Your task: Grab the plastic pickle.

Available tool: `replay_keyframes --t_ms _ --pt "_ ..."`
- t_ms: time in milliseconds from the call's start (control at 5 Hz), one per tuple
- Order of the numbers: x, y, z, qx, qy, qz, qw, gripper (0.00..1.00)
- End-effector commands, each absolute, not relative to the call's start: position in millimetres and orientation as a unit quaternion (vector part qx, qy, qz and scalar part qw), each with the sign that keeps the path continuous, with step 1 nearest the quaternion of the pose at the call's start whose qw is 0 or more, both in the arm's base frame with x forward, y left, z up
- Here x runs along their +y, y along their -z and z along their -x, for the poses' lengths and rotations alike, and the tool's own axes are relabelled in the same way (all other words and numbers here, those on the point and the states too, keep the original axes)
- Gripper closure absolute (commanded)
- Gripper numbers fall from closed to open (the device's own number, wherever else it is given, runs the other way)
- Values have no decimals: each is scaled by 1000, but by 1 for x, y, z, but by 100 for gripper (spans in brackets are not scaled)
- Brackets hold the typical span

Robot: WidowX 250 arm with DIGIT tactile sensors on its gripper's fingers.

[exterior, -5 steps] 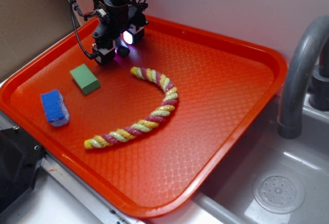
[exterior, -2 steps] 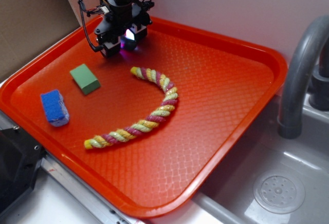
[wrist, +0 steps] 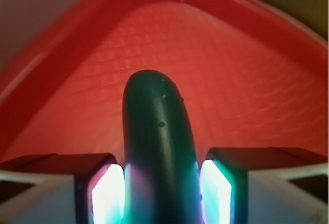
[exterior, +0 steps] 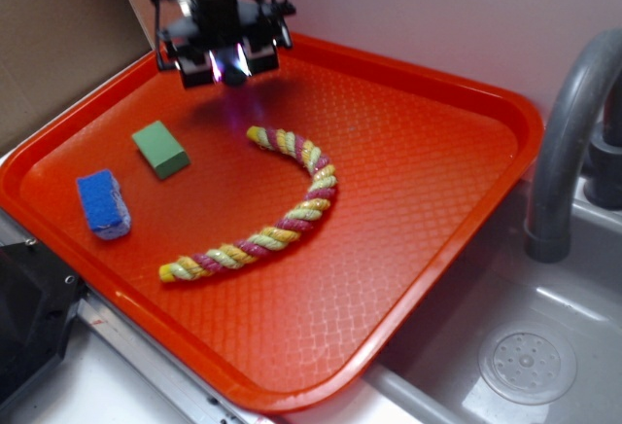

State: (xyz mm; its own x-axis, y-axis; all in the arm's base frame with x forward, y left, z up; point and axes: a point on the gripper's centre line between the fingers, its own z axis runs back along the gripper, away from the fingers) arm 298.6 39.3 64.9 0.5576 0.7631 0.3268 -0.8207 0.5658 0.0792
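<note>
The plastic pickle (wrist: 157, 147) is a smooth, very dark green piece that fills the middle of the wrist view, pinched between two glowing pads (wrist: 107, 196). My gripper (wrist: 160, 193) is shut on it. In the exterior view the gripper (exterior: 231, 66) hangs above the far left corner of the orange tray (exterior: 408, 181), clear of the surface, with a dark tip of the pickle (exterior: 234, 78) showing between the lit pads. The rest of the pickle is hidden by the gripper there.
On the tray lie a light green block (exterior: 160, 149), a blue sponge (exterior: 103, 203) and a multicoloured twisted rope (exterior: 277, 212). The tray's raised rim (wrist: 61, 54) runs close behind the gripper. A grey faucet (exterior: 569, 132) and a sink (exterior: 525, 361) stand at the right.
The gripper has risen from the tray surface at the far left corner, carrying the pickle up with it. Nothing else on the tray has moved.
</note>
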Motion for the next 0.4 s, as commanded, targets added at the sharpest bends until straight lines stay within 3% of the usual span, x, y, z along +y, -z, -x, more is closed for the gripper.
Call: replay_keyframes --t_ms 0,200 --pt "20 -177 -259 -88 -242 63 964 100" --pt "15 -207 -245 -71 -121 76 987 100"
